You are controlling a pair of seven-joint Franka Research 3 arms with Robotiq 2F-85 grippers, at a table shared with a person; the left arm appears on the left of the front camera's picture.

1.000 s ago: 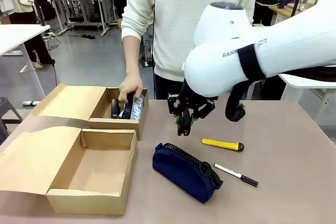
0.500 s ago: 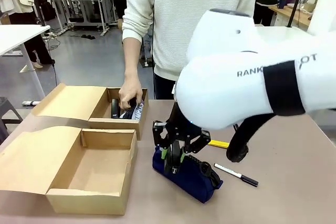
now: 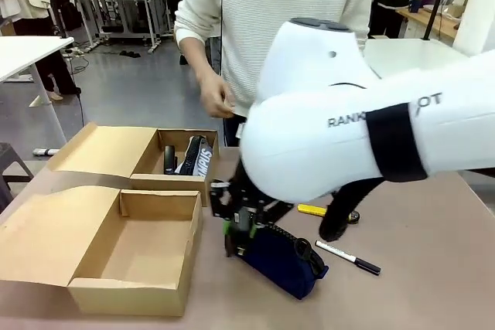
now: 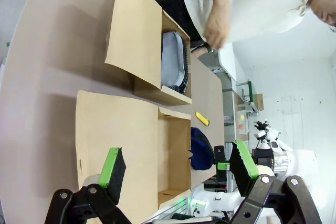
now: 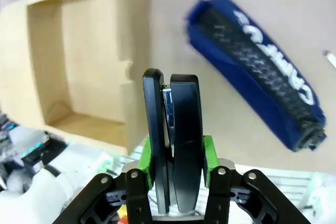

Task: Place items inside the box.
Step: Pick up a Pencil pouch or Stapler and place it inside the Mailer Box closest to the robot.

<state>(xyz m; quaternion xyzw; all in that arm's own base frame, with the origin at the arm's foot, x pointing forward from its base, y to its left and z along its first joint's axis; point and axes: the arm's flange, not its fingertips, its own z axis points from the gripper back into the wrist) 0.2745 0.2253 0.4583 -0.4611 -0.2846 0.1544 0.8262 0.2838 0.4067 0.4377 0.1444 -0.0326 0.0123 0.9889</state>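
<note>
While our right claw (image 3: 238, 229) hangs low between the navy pouch (image 3: 288, 263) and the longer box (image 3: 128, 297), we hold a black stapler (image 5: 173, 124) clamped between its green pads. That box stands open (its flap lid lies folded out to the left). Beyond the pouch on the tabletop (image 3: 421, 268) we see the yellow knife (image 3: 312, 210) and the marker (image 3: 348, 257). Our left claw (image 4: 177, 163) spreads wide, gripping nothing. A person's hand (image 3: 216, 100) hovers above the smaller box (image 3: 174, 183).
</note>
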